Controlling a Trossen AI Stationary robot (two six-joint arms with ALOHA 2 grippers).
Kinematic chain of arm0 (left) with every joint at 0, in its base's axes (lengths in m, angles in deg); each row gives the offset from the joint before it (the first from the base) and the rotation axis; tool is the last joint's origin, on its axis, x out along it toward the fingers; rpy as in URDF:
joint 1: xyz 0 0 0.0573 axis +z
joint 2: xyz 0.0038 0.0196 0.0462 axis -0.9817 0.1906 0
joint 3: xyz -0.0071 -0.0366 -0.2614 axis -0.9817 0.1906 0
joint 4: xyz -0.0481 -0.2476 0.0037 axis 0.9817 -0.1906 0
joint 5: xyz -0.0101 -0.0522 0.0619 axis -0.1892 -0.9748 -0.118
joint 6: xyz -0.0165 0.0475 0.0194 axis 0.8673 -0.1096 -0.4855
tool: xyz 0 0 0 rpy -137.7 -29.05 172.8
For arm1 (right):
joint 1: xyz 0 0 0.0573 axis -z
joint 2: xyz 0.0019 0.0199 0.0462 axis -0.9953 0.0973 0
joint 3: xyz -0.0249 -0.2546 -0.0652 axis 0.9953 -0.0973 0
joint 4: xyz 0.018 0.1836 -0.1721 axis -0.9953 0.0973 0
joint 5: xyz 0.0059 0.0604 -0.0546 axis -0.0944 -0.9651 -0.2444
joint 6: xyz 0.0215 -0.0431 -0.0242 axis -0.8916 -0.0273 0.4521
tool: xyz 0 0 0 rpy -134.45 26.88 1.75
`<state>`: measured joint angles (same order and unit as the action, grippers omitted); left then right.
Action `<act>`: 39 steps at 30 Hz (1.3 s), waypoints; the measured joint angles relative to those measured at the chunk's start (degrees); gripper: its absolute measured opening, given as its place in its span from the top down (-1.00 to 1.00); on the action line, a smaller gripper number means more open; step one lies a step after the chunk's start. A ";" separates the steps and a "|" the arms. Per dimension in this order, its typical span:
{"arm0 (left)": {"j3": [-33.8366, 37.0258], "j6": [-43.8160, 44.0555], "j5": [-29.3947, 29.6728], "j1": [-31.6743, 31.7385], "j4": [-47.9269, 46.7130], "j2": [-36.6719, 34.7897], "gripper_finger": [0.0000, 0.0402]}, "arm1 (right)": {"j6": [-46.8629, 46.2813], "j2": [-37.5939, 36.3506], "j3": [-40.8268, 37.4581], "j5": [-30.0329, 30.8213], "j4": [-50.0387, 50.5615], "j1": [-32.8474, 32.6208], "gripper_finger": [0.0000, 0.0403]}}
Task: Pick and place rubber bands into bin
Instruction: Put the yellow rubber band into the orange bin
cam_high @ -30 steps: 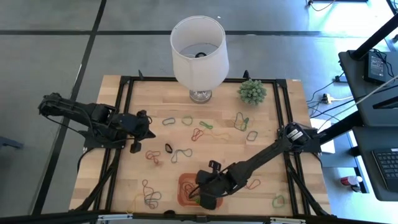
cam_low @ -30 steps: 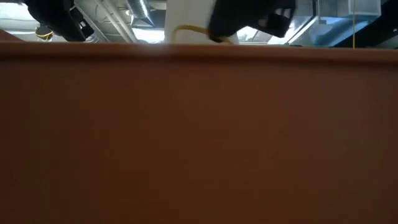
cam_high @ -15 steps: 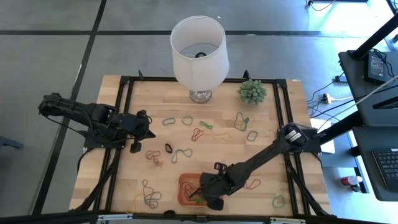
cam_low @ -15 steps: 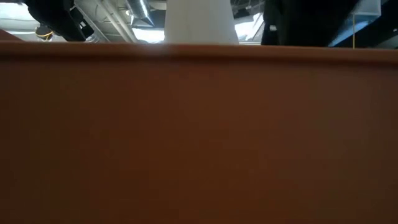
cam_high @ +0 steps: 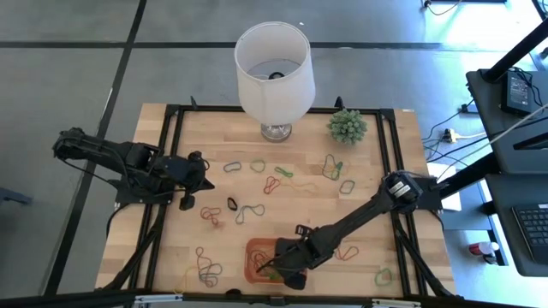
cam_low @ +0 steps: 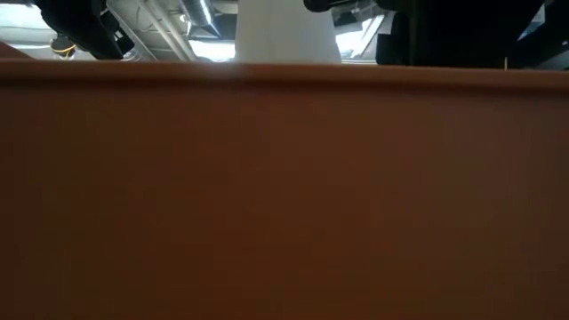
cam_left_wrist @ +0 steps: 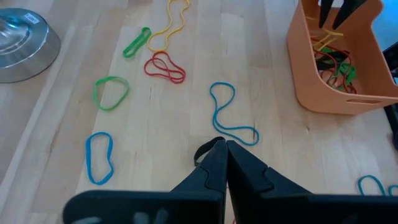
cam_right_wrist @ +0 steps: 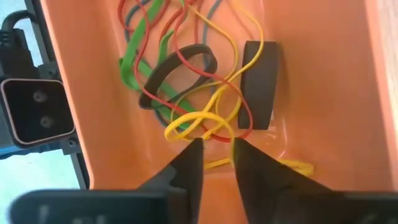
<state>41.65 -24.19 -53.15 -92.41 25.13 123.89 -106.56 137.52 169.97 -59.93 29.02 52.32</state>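
The right gripper (cam_right_wrist: 214,155) hangs low inside the bin (cam_high: 254,250), at the near edge of the surface (cam_high: 368,171) a little left of centre. Its fingers (cam_right_wrist: 186,163) stand a little apart, with a yellow band (cam_right_wrist: 205,121) lying loose just ahead of the tips and nothing pinched between them. This looks like the moment of release: the tips are kept down inside the walls so that a dropped band lands on the heap instead of springing out. That heap holds red, green, blue and yellow loops and a black band (cam_right_wrist: 180,74), tangled against the bin's floor.

The left gripper (cam_left_wrist: 222,152) waits over the left part of the surface, fingers pressed together and holding nothing, well apart from the bin. It is parked clear of the right arm's path while still near loose bands, among them a blue loop (cam_left_wrist: 230,115) just ahead of it.

Many rubber bands (cam_high: 248,210) lie scattered across the middle and right of the surface, so by my estimate the task is well short of done. A white lamp (cam_high: 272,64) and a small green plant (cam_high: 347,126) stand along the far edge, out of the way of both arms.
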 joint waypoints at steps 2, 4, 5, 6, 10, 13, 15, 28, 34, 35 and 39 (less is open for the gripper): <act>0.00 0.00 -0.01 0.00 0.00 0.02 0.98 | 0.00 0.00 0.00 0.00 0.13 0.00 0.40; 0.00 0.00 0.01 0.01 0.00 0.00 0.98 | -0.22 -0.11 0.00 0.00 0.30 0.00 0.30; 0.00 0.00 0.01 0.01 -0.02 0.02 0.98 | -0.81 -0.21 0.00 0.00 0.64 0.00 0.27; 0.00 0.00 0.01 0.00 -0.01 0.00 0.98 | -1.89 -0.36 0.00 0.00 1.10 0.00 0.23; 0.00 0.00 0.01 -0.01 0.02 0.01 0.98 | -3.15 -1.95 0.00 0.72 4.49 0.00 0.20; 0.00 0.00 0.03 -0.01 0.04 0.00 0.98 | -2.96 -3.43 0.00 3.22 6.78 0.00 0.23; 0.00 0.02 0.03 0.01 0.02 0.02 0.98 | -2.81 -4.67 0.00 3.83 7.59 0.00 0.25; -0.09 0.97 -0.05 -2.07 0.01 2.33 0.99 | 3.23 -13.96 -2.56 11.25 13.30 -0.37 0.81; -3.06 4.98 1.40 -8.08 -0.03 11.25 0.99 | 1.70 -23.30 -17.20 11.28 3.59 -1.23 0.93; -3.87 5.56 1.85 -8.99 -0.05 12.87 0.99 | 1.66 -25.32 -20.05 11.28 0.86 -1.56 0.93; -8.24 10.02 3.23 -11.93 -1.38 19.05 0.99 | 0.64 -34.09 -31.39 11.25 -7.16 -2.83 0.98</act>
<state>33.42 -14.17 -49.91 -104.34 23.75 142.94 -105.91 103.43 138.58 -48.68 21.86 49.49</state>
